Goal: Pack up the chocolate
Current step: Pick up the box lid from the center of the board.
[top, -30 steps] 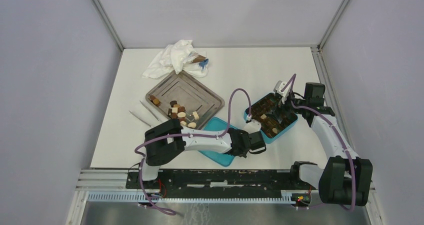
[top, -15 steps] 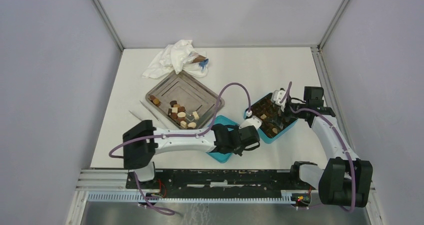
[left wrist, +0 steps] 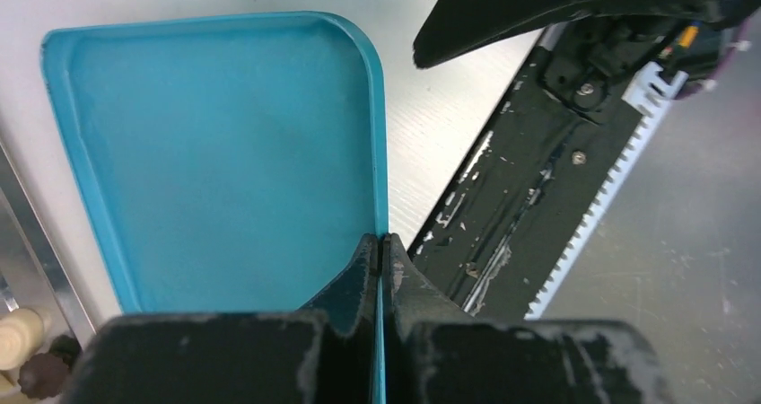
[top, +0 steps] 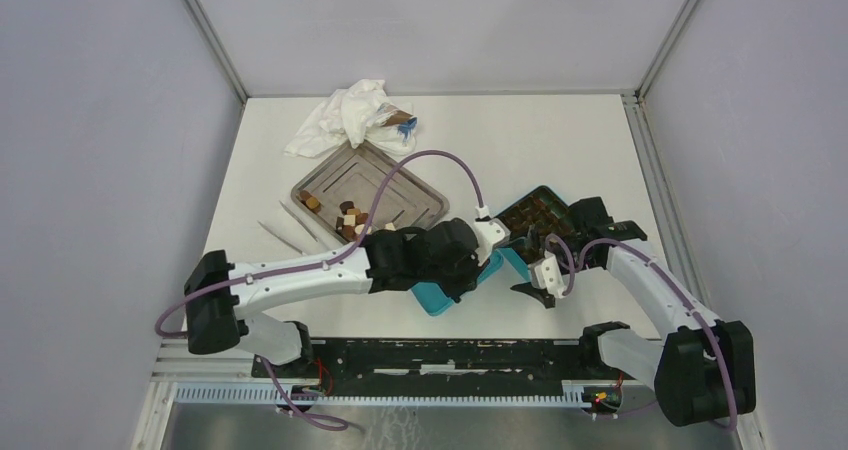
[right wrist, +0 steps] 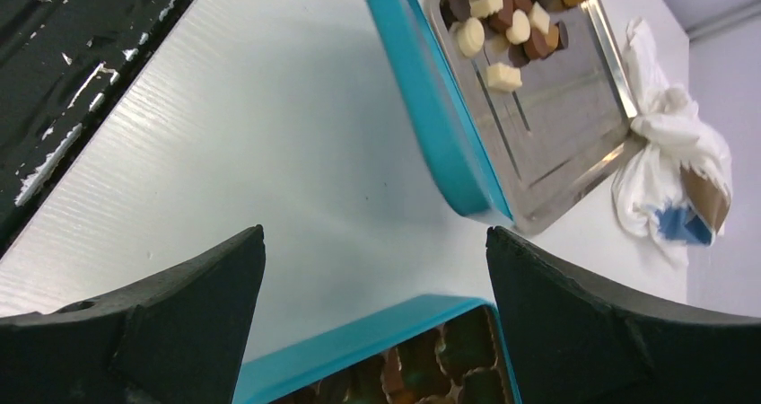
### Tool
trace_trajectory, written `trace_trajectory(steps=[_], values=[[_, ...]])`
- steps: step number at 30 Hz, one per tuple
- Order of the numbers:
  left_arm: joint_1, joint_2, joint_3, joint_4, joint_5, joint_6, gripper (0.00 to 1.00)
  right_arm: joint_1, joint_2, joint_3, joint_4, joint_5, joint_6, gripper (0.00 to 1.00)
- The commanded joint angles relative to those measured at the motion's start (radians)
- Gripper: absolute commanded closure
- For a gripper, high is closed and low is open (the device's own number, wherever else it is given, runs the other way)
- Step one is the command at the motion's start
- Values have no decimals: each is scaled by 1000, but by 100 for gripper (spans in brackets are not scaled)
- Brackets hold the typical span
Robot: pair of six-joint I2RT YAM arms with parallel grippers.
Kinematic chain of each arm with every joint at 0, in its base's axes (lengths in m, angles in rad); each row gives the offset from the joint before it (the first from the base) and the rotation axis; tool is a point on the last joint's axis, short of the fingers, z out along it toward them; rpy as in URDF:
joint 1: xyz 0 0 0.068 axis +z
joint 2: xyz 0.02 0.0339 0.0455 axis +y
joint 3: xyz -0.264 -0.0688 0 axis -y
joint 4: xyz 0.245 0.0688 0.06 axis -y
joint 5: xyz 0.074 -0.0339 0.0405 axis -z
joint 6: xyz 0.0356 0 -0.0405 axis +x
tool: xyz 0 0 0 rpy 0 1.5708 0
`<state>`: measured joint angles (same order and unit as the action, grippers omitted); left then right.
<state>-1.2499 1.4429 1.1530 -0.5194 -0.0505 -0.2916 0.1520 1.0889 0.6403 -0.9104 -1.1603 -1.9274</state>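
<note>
Left gripper (left wrist: 380,242) is clamped on the teal lid (left wrist: 224,153), at its rim, likely to cap the teal box (right wrist: 359,343) alongside; right gripper (right wrist: 375,233) is spread, empty.

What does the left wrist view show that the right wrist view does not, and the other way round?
Only the left wrist view: the left hand shut on the rim of the teal lid, and the lid's bare inside. Only the right wrist view: the white cloth and pieces packed in the teal box. Both: the lid, the metal tray and loose chocolate on it.
</note>
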Motion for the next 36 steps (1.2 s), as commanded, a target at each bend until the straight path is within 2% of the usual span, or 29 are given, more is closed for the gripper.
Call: trace_trajectory(steps=[1, 11, 18, 22, 30, 36], values=[[36, -88, -18, 70, 184, 129, 98, 36, 13, 19, -39, -75, -118, 2], [80, -113, -2, 46, 363, 214, 98, 91, 41, 33, -29, -97, -85, 16], [108, -117, 1, 14, 367, 212, 98, 90, -19, 81, 23, 74, 105, 17], [134, -143, -22, 30, 385, 199, 98, 81, -91, 42, 164, 141, 253, 16], [140, -134, -28, 62, 453, 199, 98, 104, -65, 18, 221, 5, 260, 13], [142, -116, 7, 50, 509, 224, 98, 157, -1, 32, 175, -32, 218, 22]])
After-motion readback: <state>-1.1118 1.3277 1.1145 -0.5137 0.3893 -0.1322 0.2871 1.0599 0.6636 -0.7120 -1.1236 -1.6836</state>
